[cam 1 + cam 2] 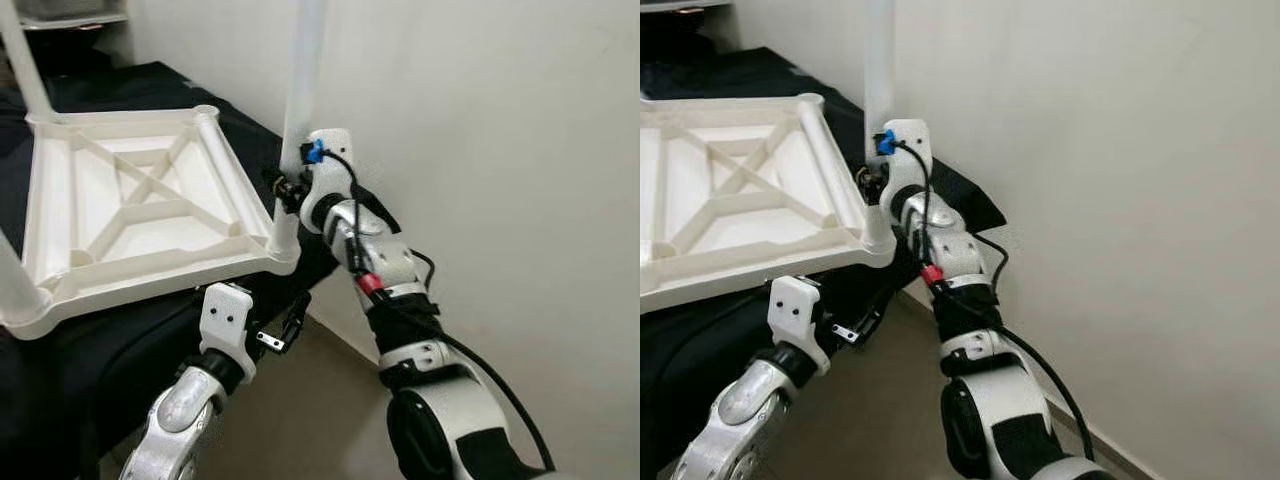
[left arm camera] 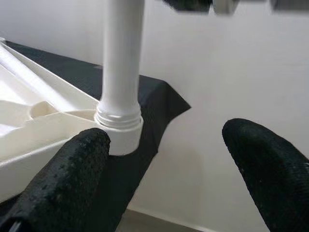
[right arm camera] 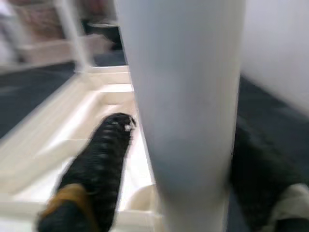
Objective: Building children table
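The top of the white table leg (image 1: 303, 90) ran out of the head camera's picture, so its free end could not be seen. Two more legs (image 1: 22, 55) at the far and near corners were cut off the same way, and the right wrist picture was blurred, with little beyond the leg sharp enough to read.

The children's table (image 1: 140, 215) lay upside down on a surface covered by a black cloth (image 1: 90, 350), close to a plain white wall (image 1: 500, 150). Its underside faced up like a shallow tray, a raised rim around crossed ribs with a small square at the centre, and nothing lay inside it. The plastic was an even off-white. The leg stood upright in the round socket (image 2: 119, 135) at the corner nearest the wall, a ridged collar showing just above the socket.

The right gripper (image 3: 178, 164) was at that leg, a little above the socket, its two black fingers (image 3: 104, 164) on opposite sides of the tube and open around it. A blue plug and a black cable sat on the wrist beside the leg.

The left gripper (image 2: 166, 169) hung below the table's near edge, just off the same corner, its fingers spread wide apart and holding nothing, one finger pad (image 2: 67, 179) near the socket.
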Robot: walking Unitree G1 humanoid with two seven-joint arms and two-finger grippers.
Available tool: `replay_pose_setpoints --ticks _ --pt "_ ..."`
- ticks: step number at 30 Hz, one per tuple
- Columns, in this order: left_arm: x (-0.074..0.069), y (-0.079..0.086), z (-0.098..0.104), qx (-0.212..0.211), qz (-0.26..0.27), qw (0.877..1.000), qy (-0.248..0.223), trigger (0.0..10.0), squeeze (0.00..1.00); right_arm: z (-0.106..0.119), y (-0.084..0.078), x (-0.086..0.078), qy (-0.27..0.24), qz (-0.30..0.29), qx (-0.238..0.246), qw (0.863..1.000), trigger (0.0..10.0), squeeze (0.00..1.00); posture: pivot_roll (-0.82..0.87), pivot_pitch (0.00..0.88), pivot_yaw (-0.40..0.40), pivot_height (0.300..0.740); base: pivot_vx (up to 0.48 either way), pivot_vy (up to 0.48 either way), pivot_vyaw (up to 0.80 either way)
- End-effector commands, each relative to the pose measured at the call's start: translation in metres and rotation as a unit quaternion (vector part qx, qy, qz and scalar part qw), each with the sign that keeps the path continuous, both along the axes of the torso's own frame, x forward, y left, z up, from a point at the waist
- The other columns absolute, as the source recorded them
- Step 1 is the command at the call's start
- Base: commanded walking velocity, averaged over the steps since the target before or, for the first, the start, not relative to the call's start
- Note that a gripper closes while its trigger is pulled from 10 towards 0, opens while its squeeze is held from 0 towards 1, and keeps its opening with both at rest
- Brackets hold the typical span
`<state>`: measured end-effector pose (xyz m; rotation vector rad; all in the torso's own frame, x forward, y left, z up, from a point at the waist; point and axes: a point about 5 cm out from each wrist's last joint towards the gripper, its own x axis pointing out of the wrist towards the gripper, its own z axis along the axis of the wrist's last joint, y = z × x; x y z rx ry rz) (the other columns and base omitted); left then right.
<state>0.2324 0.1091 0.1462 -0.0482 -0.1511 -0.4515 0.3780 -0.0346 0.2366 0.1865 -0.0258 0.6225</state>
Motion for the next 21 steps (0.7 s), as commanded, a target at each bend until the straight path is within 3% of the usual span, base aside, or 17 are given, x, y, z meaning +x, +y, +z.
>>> replay_pose_setpoints --ticks 1,7,8,9,12,16,17,18,21 --pt "-0.006 -0.005 0.002 0.003 -0.013 1.000 -0.003 10.0 0.00 0.003 -0.011 0.004 -0.017 0.038 0.014 0.999 10.0 1.00 0.04 0.046 -0.156 0.740 0.000 0.000 0.00" --pt "-0.014 -0.005 0.004 0.004 -0.012 1.000 0.000 10.0 0.00 0.016 -0.033 0.006 -0.056 0.086 0.010 0.995 10.0 1.00 0.05 0.092 -0.157 0.740 0.000 0.000 0.00" --pt "-0.017 -0.005 0.006 0.006 -0.010 1.000 -0.002 10.0 0.00 0.021 -0.037 0.001 -0.065 0.130 0.009 0.989 10.0 1.00 0.06 0.102 -0.156 0.740 0.000 0.000 0.00" --pt "-0.017 -0.005 0.006 0.006 -0.010 1.000 -0.002 10.0 0.00 0.021 -0.037 0.001 -0.065 0.130 0.009 0.989 10.0 1.00 0.06 0.102 -0.156 0.740 0.000 0.000 0.00" --pt "-0.022 -0.006 0.008 0.012 -0.006 1.000 -0.004 10.0 0.00 0.030 -0.045 -0.002 -0.098 0.215 -0.027 0.971 10.0 1.00 0.09 0.136 -0.154 0.740 0.000 0.000 0.00" --pt "-0.023 -0.006 0.009 0.015 -0.004 1.000 -0.005 10.0 0.00 0.033 -0.048 -0.001 -0.109 0.238 -0.039 0.964 10.0 1.00 0.10 0.140 -0.154 0.740 0.000 0.000 0.00" --pt "-0.026 -0.005 0.010 0.023 0.004 1.000 -0.010 10.0 0.00 0.039 -0.049 0.003 -0.123 0.268 -0.057 0.954 10.0 0.00 0.12 0.157 -0.157 0.740 0.000 0.000 0.00" --pt "-0.026 -0.005 0.010 0.023 0.004 1.000 -0.010 10.0 0.00 0.039 -0.049 0.003 -0.123 0.268 -0.057 0.954 10.0 0.00 0.12 0.157 -0.157 0.740 0.000 0.000 0.00" --pt "-0.033 0.003 0.016 0.039 0.052 0.998 -0.018 10.0 0.00 0.061 -0.051 0.008 -0.137 0.332 -0.072 0.930 10.0 0.00 0.17 0.215 -0.167 0.740 0.000 0.000 0.00"
